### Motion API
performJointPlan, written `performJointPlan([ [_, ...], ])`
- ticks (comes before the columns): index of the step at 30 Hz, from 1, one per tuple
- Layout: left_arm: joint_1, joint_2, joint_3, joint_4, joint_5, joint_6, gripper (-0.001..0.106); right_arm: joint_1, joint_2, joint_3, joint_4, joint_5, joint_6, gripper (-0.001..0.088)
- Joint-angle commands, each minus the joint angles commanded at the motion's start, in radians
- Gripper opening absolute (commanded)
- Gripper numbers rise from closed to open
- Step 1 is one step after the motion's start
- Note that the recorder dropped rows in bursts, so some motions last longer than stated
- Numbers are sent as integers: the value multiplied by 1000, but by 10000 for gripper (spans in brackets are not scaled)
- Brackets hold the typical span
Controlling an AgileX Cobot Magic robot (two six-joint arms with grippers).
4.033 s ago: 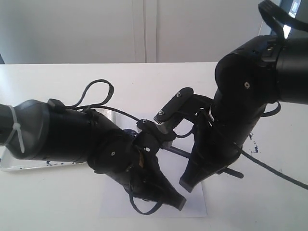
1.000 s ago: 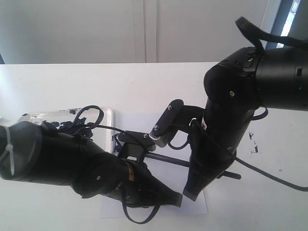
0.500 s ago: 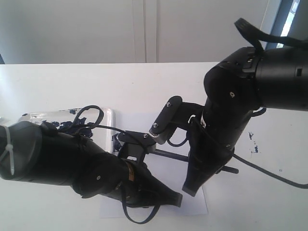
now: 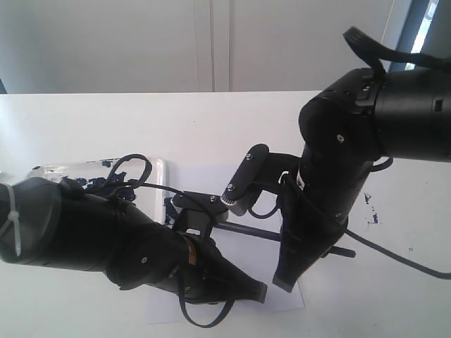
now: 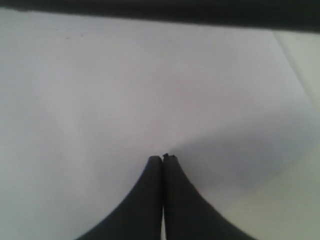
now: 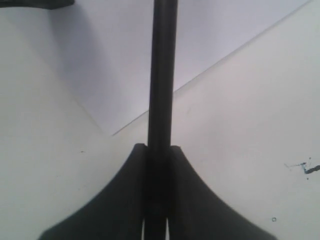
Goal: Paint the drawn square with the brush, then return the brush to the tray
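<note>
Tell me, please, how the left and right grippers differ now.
The left gripper is shut on nothing, jaws pressed together; the right gripper is shut on the brush, its handle between the jaws. The left hangs over the white paper; the right, at the paper's edge. Both are black, tapered.

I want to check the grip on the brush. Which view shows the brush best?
The right wrist view: the brush runs sharp and unblocked into the shut right gripper. The exterior view shows only short, thin stretches of it. The left wrist view shows no clear brush.
</note>
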State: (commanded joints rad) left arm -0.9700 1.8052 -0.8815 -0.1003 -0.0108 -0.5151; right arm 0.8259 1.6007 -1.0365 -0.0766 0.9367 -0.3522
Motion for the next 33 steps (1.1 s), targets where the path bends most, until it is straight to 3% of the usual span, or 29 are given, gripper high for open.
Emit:
performJointPlan([
  [8,0,0,0,0,-2,0,0,0,0,0,-6,0,23,0],
  [18,0,0,0,5,-2,6,0,0,-2,0,-149,26,173,0],
  [33,0,0,0,5,-2,21,0,0,-24,-1,-46,-1,68,0],
])
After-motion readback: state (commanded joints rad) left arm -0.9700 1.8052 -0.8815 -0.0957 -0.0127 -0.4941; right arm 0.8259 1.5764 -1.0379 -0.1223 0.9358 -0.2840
